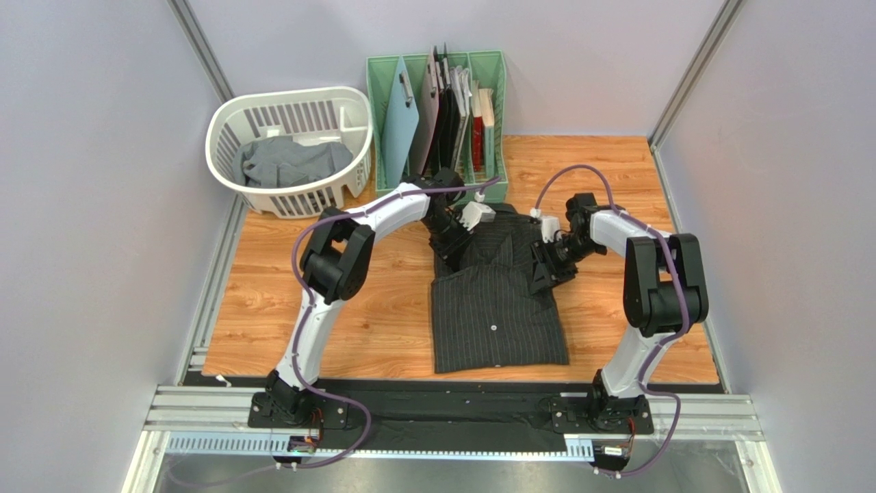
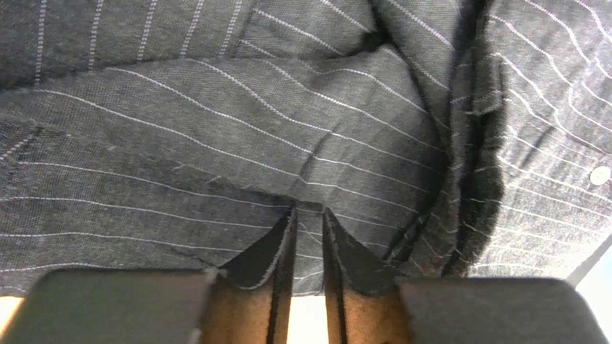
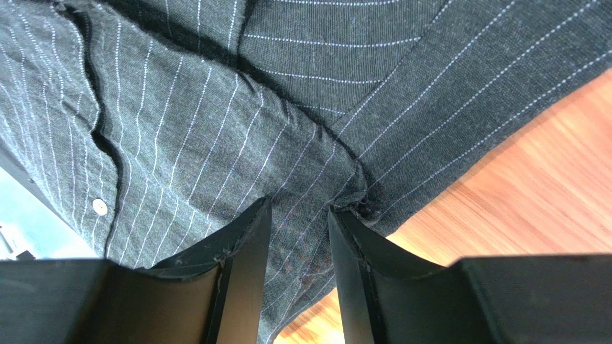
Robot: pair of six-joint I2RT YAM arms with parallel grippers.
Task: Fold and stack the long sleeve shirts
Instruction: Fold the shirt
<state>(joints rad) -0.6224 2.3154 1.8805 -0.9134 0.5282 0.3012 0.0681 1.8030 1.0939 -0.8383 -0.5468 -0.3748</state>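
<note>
Barely parted, the left gripper (image 2: 309, 212) and wider right gripper (image 3: 299, 208) press their tips into the black pinstriped shirt (image 1: 499, 308).

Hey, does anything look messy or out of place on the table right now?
The black pinstriped button shirt on the wooden table lies flat at its near hem but is bunched and creased at its far end. The plain grey shirt sits crumpled in the white slatted plastic basket, unfolded.
</note>
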